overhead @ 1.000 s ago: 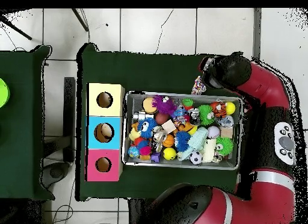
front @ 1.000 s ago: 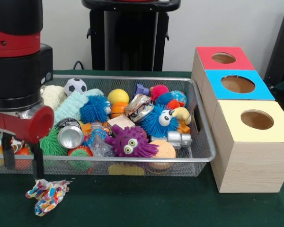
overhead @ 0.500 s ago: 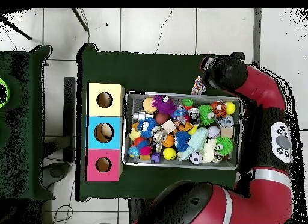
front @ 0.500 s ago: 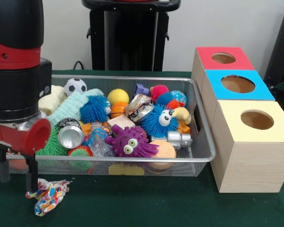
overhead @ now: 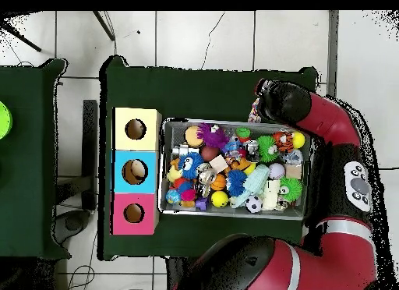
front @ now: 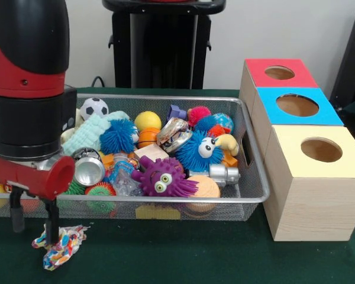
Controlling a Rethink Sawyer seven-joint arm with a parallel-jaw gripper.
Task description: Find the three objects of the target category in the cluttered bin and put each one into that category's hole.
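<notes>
- Green-clothed bench [front: 183, 254] — wire bin [front: 251, 177] crowded with toys; three holed boxes [front: 307, 177] beside it.
- Gripper [front: 32, 220] spread over crumpled wrapper [front: 59, 244] lying outside bin.
- Sorting judged barely begun — no deposit visible.

The robot arm [front: 29, 89] is built of glossy black cylinders banded in red, with a red end cap and a small button panel [overhead: 358, 187].

Red-black arm [front: 26, 89] vertical, wrist down; gripper [front: 32, 222] low over counter, jaws parted, pointing down.
</notes>
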